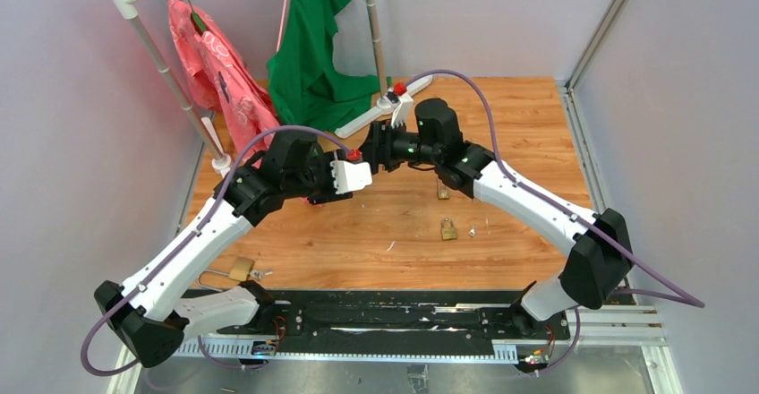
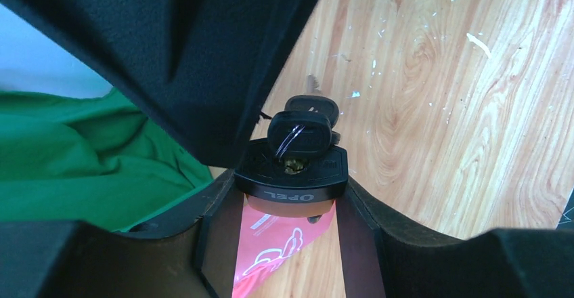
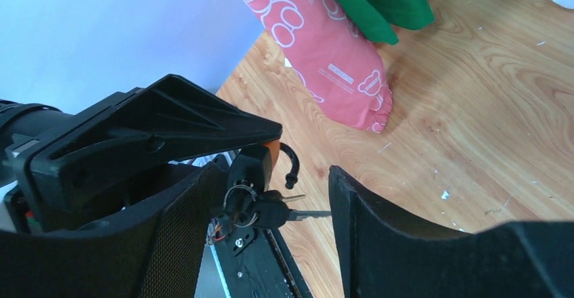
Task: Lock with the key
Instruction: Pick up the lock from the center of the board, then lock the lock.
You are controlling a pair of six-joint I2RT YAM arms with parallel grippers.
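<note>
My left gripper (image 1: 351, 177) is shut on a black and orange padlock (image 2: 292, 174), held above the wooden table. The padlock (image 3: 253, 164) has its dark shackle (image 3: 290, 166) swung open, its free end hanging loose. A black-headed key (image 2: 302, 134) sits in the keyhole, and other keys (image 3: 274, 211) hang with it on a ring. My right gripper (image 3: 271, 218) faces the left one from the right and stands open around the keys. One key blade reaches toward its right finger (image 3: 379, 230). In the top view the padlock (image 1: 355, 155) is hidden by the two grippers.
Two small brass padlocks (image 1: 443, 190) (image 1: 448, 229) lie on the table under the right arm. A third brass padlock (image 1: 242, 269) with keys lies near the left front edge. A clothes rack (image 1: 170, 81) with a pink garment (image 1: 224, 76) and a green garment (image 1: 313, 49) stands at the back.
</note>
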